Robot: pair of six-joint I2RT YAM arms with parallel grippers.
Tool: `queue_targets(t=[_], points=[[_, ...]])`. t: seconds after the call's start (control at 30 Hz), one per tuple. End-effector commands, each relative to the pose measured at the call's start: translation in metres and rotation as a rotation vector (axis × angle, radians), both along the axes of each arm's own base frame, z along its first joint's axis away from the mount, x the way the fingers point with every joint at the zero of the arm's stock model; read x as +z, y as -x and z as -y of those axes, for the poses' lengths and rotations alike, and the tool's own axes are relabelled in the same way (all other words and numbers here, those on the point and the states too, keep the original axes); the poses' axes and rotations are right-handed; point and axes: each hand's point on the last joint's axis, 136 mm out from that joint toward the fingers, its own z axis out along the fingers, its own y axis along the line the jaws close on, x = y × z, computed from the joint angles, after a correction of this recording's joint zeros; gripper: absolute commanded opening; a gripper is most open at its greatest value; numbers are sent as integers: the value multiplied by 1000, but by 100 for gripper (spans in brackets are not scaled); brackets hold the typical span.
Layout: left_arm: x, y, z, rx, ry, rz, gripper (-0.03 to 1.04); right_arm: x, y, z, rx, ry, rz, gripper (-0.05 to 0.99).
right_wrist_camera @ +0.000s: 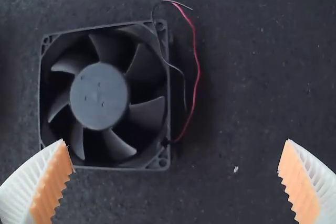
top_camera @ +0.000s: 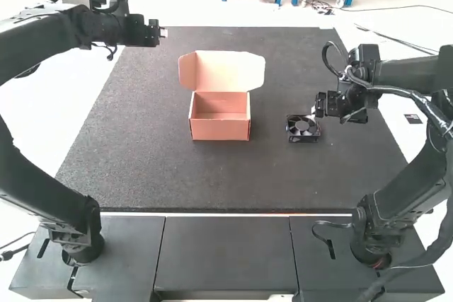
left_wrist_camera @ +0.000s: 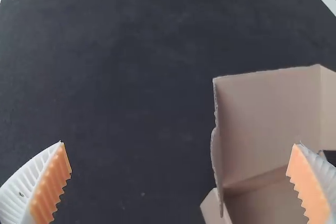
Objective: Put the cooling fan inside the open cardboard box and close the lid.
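- We see the dark tabletop carrying both things
- The cardboard box stands mid-tabletop, open, with its lid upright at the far side
- Our right hand hovers over the fan, fingers spread wide and empty; we judge it much the nearer
- Our left hand hangs wide open and empty, beyond the box's far left corner
- The fan lies flat, just right of the box, nearer one right finger than the other

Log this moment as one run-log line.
fan: flat on mat, right of box | lid: open | right fingers: open above fan | left fingers: open, beyond box
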Motion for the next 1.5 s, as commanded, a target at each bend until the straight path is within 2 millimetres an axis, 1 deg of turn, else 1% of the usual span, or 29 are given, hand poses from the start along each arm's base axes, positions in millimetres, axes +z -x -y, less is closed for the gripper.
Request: queue_targets(t=[0.0,0.07,0.2,0.5,0.7,0.77,0.83,0.9,0.97,1.03,1.13,1.17,1.2,1.23,1.3,1.37,1.47], points=[[9,1,2,-17,-3,23,97,-13,2,2,22,25,-16,91],[8,1,1,-15,-2,18,97,-21,2,6,28,50,-25,91],[8,2,1,-16,-1,13,97,-36,1,7,42,60,-41,91],[9,5,1,-15,1,4,97,-62,-8,13,42,93,-45,91],[10,10,0,-13,1,3,97,-73,-14,13,45,114,-36,91],[11,11,0,-13,1,4,97,-77,-15,14,44,120,-41,89],[9,11,-3,-4,0,1,97,-81,-16,14,54,124,-47,85],[8,10,-8,5,-1,-2,97,-82,-19,15,53,130,-36,83],[7,10,-13,17,-1,-3,97,-81,-22,15,54,131,-28,77],[7,9,-16,26,-1,-3,97,-78,-27,14,53,129,-10,61],[6,9,-20,34,-1,-8,97,-76,-29,10,49,104,-5,33],[4,9,-20,35,-1,-11,97,-75,-29,9,49,94,-4,27],[5,9,-20,34,-1,-8,97,-75,-29,6,43,72,-7,23],[5,9,-20,34,-1,-8,97,-77,-26,3,49,54,-18,17],[5,9,-20,34,-1,-6,97,-78,-22,-1,67,39,-33,-2],[6,9,-20,34,-1,-5,97,-82,-14,-4,93,35,-64,-1],[6,9,-18,31,0,-4,97,-81,-14,-6,108,42,-61,-1]])
